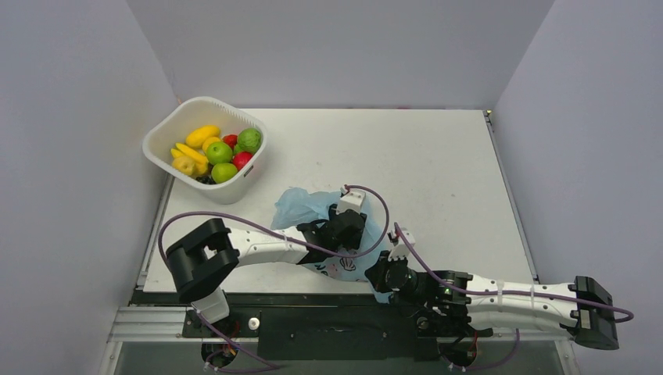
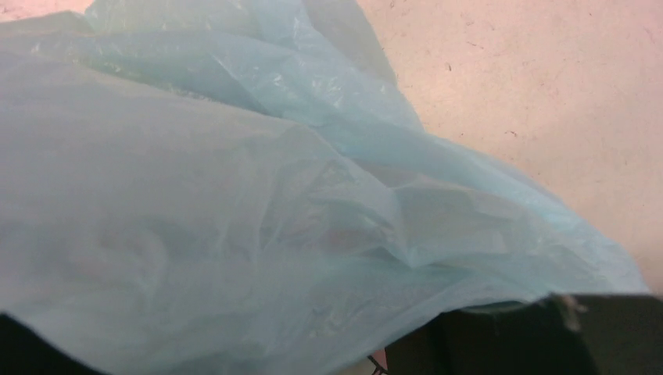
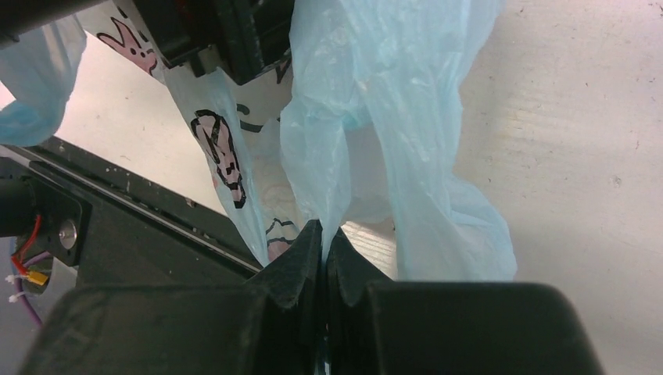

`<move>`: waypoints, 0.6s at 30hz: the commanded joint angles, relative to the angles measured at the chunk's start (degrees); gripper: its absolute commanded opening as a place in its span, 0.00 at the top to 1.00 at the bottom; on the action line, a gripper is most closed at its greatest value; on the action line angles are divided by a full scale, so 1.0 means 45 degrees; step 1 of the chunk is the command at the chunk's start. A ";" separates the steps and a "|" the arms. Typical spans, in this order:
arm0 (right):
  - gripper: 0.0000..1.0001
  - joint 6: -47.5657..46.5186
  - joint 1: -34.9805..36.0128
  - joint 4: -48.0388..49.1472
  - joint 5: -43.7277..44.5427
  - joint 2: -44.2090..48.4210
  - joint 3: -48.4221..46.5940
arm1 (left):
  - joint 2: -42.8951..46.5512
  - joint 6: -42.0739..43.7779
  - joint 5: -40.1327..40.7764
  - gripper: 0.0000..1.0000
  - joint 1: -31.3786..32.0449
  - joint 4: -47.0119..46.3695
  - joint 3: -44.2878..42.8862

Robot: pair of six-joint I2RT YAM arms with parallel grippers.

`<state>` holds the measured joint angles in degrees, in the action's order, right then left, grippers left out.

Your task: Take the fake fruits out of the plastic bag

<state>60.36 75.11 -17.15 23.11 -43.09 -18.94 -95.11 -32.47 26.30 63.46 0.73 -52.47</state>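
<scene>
At the table's near edge, the right gripper (image 3: 324,234) has its black fingers pinched tight on a fold of the thin, translucent light-blue plastic bag (image 3: 406,117). Just beyond, the left gripper (image 1: 344,226) sits among the bag's folds. Its jaws are partly open. No fake fruits show through the film. The step in hand is probably opening the bag, and the next move calls for finding its mouth. A white plastic basket (image 1: 228,187) stands at the far left.

Left arm (image 1: 262,246) & right arm (image 1: 508,295): white links w/ blk joints, purple cables (image 1: 366,188) looping; right gripper (image 3: 324,234) matte blk, textured.
</scene>
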 commanded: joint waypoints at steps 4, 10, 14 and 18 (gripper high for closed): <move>1.00 0.0065 0.0142 0.0686 0.0234 -0.0320 0.0101 | -0.1826 0.0118 0.0625 0.52 0.0842 0.2386 -0.0208; 1.00 -0.0087 0.0139 0.0652 0.0320 -0.0323 0.0074 | -0.1786 -0.0152 0.0240 0.49 0.0926 0.2652 -0.0132; 1.00 -0.0036 0.0127 0.0678 0.0375 -0.0104 0.0190 | -0.1256 -0.0484 -0.0007 0.44 0.0935 0.2707 0.0258; 1.00 -0.0007 0.0124 0.0717 0.0376 0.0046 0.0292 | -0.0466 -0.0801 -0.0114 0.40 0.0860 0.2515 0.0655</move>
<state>60.71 75.11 -16.49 23.18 -44.10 -18.04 -98.35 -33.82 31.24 67.00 4.54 -52.93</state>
